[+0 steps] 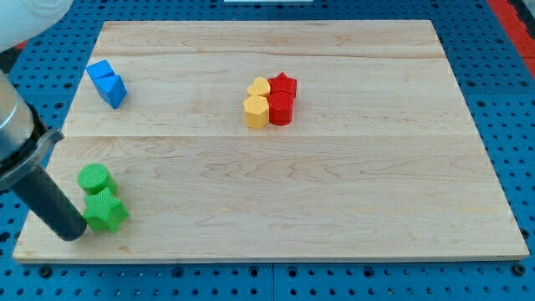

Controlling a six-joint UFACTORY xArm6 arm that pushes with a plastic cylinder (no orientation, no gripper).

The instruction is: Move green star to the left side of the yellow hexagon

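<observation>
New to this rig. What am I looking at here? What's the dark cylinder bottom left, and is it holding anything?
It is one camera view, looking down at an angle on a wooden board set on a blue pegboard. The dark cylinder is the arm's rod; it has no gripper and only pushes blocks. My tip sits at the view's bottom left, right beside the green star, on its left. Nothing is held.

On the board: a green cylinder just above the star; two blue blocks at the top left; and a central cluster of yellow heart, yellow hexagon, red star and another red block.
</observation>
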